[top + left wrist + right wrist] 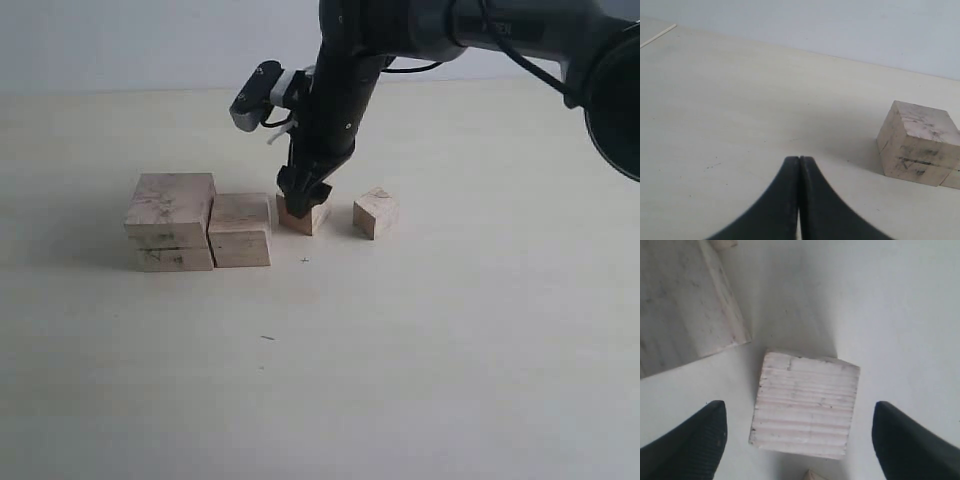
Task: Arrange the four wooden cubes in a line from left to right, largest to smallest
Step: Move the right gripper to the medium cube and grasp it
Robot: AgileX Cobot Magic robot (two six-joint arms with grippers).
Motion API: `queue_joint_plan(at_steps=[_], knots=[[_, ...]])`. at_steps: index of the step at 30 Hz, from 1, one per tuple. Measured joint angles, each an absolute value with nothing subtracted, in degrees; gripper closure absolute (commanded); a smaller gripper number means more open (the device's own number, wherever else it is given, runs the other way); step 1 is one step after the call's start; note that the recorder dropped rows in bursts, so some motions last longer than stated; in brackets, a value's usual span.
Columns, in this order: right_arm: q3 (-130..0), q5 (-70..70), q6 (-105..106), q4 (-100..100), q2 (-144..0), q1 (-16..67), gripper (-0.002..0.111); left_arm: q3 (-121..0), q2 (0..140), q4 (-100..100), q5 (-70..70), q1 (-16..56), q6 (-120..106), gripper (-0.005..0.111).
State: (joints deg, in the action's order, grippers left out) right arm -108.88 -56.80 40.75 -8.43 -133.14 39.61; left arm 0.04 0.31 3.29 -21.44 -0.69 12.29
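Four pale wooden cubes stand in a row in the exterior view. The largest cube [170, 215], seamed and speckled, is at the left and touches the second cube [240, 230]. The third cube [310, 221] comes after a small gap, and the smallest cube [375, 212] stands apart at the right. My right gripper [304, 197] is lowered over the third cube [805, 405], open, with a finger [695, 445] on each side and a gap at both. My left gripper [800, 161] is shut on nothing, with the largest cube [917, 145] off to one side of it.
The cubes rest on a pale tabletop [400, 350] with a light wall behind. The right arm [340, 90] reaches down from the upper right. The second cube [685, 300] lies close beside the third in the right wrist view.
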Motion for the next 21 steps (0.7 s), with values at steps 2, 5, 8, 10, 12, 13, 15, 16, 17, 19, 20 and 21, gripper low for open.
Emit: queue_joint_plan(at_steps=[2,5,8,10,12,13,15,16,17,19,20,21], knots=[[-108.9,-56.3,40.8,-9.2,-134.0,39.0,0.033,0.0,0.3,3.3,-21.4,-0.7,12.3,0.107],[-108.9,-56.0,41.6,-11.6,-134.5,38.4,0.033,0.0,0.3,3.3,-21.4,-0.7,12.3,0.107],[-108.9,-55.7,41.9,-12.5,-135.2,38.1,0.05,0.0,0.3,3.3,-21.4,-0.7,12.3,0.107],[-108.9,-55.6,42.0,-12.5,-135.5,38.1,0.07,0.0,0.3,3.3,-21.4,-0.7,12.3,0.107],[-108.9,-55.6,42.0,-12.7,-135.6,38.1,0.085,0.0,0.3,3.3,-21.4,-0.7,12.3,0.107],[-108.9,-55.7,42.0,-12.7,-135.6,38.1,0.094,0.0,0.3,3.3,-21.4,-0.7,12.3,0.107],[-108.9,-56.3,42.0,-12.7,-135.6,38.0,0.109,0.0,0.3,3.3,-21.4,-0.7,12.3,0.107],[-108.9,-56.8,42.1,-12.7,-135.6,38.0,0.108,0.0,0.3,3.3,-21.4,-0.7,12.3,0.107],[-108.9,-57.2,42.1,-12.7,-135.6,38.0,0.108,0.0,0.3,3.3,-21.4,-0.7,12.3,0.107],[-108.9,-58.2,42.6,-12.6,-135.6,38.0,0.108,0.0,0.3,3.3,-21.4,-0.7,12.3,0.107],[-108.9,-58.7,43.2,-12.6,-135.5,38.0,0.108,0.0,0.3,3.3,-21.4,-0.7,12.3,0.107],[-108.9,-59.4,44.0,-12.5,-135.4,38.0,0.108,0.0,0.3,3.3,-21.4,-0.7,12.3,0.107]])
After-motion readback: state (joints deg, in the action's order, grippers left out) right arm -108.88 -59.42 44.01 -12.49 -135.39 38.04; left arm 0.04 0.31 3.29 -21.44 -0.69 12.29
